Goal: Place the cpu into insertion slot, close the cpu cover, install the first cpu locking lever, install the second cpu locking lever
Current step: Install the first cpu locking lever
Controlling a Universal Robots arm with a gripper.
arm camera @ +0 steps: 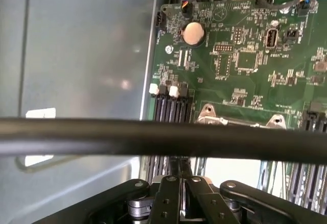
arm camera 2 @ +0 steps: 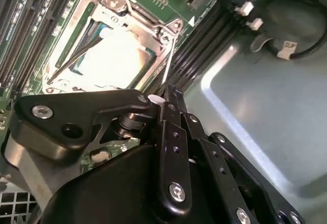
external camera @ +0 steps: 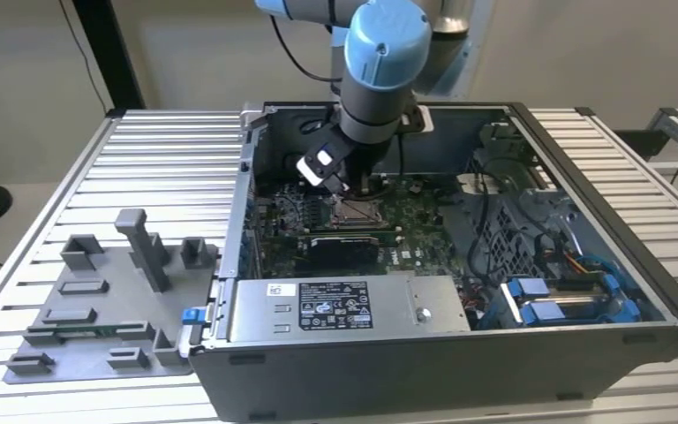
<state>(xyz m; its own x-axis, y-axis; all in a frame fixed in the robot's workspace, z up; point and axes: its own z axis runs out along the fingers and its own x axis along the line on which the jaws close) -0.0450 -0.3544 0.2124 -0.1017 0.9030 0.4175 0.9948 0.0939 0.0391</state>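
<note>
**One lever at my fingertips, cpu sitting in the slot**

I am hanging inside the open case, and my gripper is hovering just beside the slot near the middle of the board. My fingers are pressing together. A thin lever is running along the slot's edge right up to their tips, though I cannot tell whether I am pinching it or only touching it. The cpu is lying in the slot, glaring bright through the cut-out of the cover, which is looking flat over it to me.

Doing this well, I am judging, is calling for steady contact on the lever's end, pushing along its own swing rather than sideways and keeping off the memory slots just beside it.

The case is also holding a power supply along the wall nearest the exterior camera, and blue drive bays in the corner at the exterior view's right. Outside it, on the table, a grey tray is carrying grey fixtures.
</note>
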